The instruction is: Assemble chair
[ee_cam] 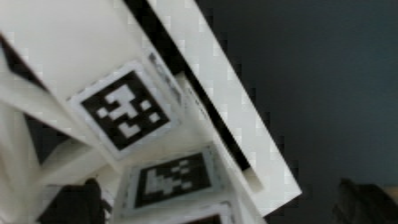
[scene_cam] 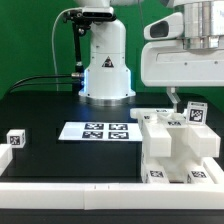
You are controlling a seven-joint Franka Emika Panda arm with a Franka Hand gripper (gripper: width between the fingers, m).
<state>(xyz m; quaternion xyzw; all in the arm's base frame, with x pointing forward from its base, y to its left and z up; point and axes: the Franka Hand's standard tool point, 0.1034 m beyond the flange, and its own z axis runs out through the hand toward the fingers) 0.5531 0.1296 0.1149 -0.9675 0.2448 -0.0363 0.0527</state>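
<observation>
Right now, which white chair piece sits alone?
The small tagged block at the exterior view's left; the other pieces cluster at that view's right.

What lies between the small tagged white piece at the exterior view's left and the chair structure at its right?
The marker board lies between the small piece and the chair structure; only the exterior view shows this.

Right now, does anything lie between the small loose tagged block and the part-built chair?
Only the marker board, lying flat on the table between the loose block and the part-built chair. Nothing upright shows there. The gripper hangs over the chair.
</observation>
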